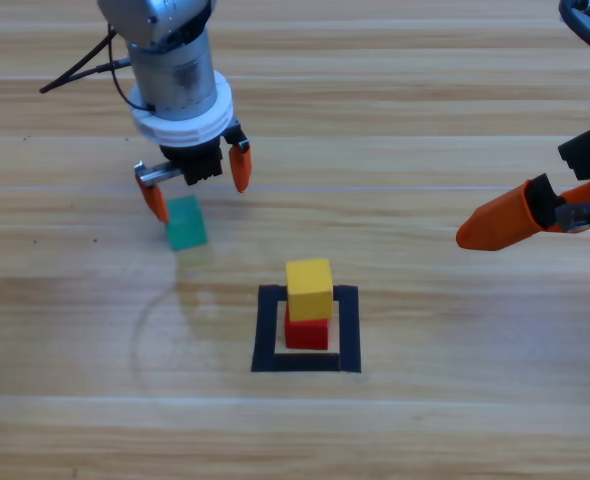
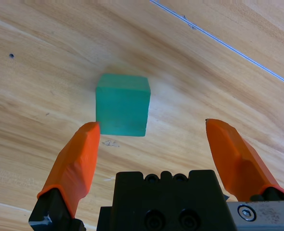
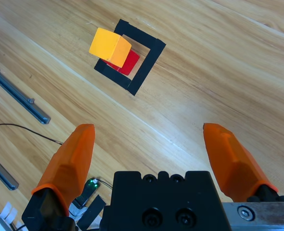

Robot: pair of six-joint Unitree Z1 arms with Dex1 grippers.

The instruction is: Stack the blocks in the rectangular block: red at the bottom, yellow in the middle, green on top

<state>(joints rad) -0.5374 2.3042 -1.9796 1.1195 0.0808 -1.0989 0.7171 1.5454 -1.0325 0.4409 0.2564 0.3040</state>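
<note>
The yellow cube (image 1: 309,288) rests on the red cube (image 1: 307,331) inside the black tape square (image 1: 348,330); the right wrist view shows the same yellow cube (image 3: 109,44), red cube (image 3: 128,61) and tape square (image 3: 149,61) from afar. The teal-green cube (image 1: 186,222) lies on bare wood up and left of the square. My left gripper (image 1: 196,185) hovers open just above it, and in the left wrist view the green cube (image 2: 122,104) sits just beyond the left finger, off-centre between the jaws of the left gripper (image 2: 152,131). My right gripper (image 1: 475,232) waits at the right edge, open (image 3: 148,134).
Black cables (image 1: 85,68) trail from the left arm at the top left. Metal rails (image 3: 18,95) lie on the wood in the right wrist view. Bare wooden table (image 1: 455,400) surrounds the tape square.
</note>
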